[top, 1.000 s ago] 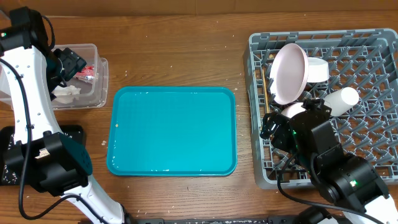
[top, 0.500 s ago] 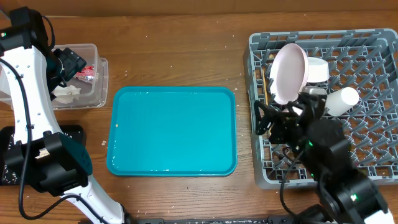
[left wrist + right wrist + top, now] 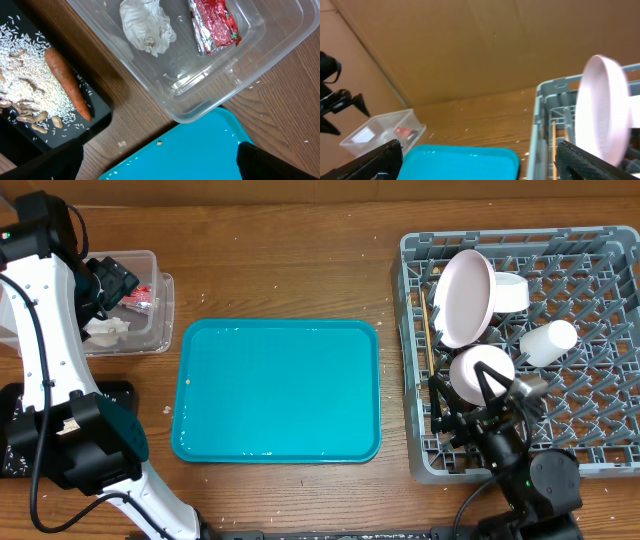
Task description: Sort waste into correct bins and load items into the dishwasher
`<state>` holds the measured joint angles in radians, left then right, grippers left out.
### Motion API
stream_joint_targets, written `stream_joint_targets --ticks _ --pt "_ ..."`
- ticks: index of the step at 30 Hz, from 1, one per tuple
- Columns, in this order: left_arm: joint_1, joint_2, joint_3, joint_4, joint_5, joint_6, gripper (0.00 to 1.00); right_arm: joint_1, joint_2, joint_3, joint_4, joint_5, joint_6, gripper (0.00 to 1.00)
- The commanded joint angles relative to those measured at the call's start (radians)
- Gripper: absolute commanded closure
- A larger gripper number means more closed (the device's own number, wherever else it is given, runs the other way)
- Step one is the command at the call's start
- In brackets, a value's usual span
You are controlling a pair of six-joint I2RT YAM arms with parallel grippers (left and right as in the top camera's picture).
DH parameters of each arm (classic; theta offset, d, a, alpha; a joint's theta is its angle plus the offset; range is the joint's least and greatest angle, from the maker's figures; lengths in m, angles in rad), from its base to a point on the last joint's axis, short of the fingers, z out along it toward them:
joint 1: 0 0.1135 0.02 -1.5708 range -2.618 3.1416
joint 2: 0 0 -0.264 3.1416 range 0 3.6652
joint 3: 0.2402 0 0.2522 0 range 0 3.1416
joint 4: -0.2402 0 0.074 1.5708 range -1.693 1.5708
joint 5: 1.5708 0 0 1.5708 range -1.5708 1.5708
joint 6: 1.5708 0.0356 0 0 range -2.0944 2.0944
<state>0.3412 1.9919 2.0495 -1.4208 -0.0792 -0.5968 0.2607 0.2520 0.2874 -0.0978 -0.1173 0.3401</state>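
Note:
In the left wrist view my left gripper (image 3: 160,172) is open and empty above the corner of the clear tub (image 3: 200,107). That bin holds a crumpled tissue (image 3: 146,25) and a red wrapper (image 3: 214,25). The black tray (image 3: 97,117) beside it holds a carrot (image 3: 67,82) and rice-like food scraps (image 3: 27,85). In the overhead view the grey dish rack (image 3: 600,450) carries an upright plate (image 3: 465,298), two bowls (image 3: 482,370) (image 3: 512,290), a cup (image 3: 548,342) and chopsticks (image 3: 425,320). My right gripper (image 3: 487,402) hangs open over the rack's near left part, holding nothing.
A large teal tray (image 3: 278,390) lies in the middle of the wooden table. My left arm (image 3: 45,360) stretches along the left side, hiding most of the black tray. A brown cardboard wall (image 3: 470,45) stands behind the table.
My right gripper has turned, almost in place, uncovering a white bowl in the rack. The left arm has not moved.

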Motion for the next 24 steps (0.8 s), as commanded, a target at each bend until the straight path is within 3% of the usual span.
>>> stream_joint_targets --ticks 1,5,15,24 --pt "-0.002 -0.017 0.006 0.0 -0.009 -0.009 0.0 -0.039 -0.072 -0.064 0.026 -0.02 -0.008 0.0" --pt "-0.002 -0.017 0.006 0.0 -0.009 -0.009 0.0 -0.069 -0.135 -0.123 0.079 -0.019 -0.019 0.0" --pt "-0.001 -0.017 0.006 0.001 -0.009 -0.009 0.0 -0.076 -0.248 -0.214 0.094 -0.019 -0.213 0.0" --pt "-0.002 -0.017 0.006 0.0 -0.009 -0.009 0.0 -0.096 -0.249 -0.236 0.129 -0.019 -0.263 0.0"
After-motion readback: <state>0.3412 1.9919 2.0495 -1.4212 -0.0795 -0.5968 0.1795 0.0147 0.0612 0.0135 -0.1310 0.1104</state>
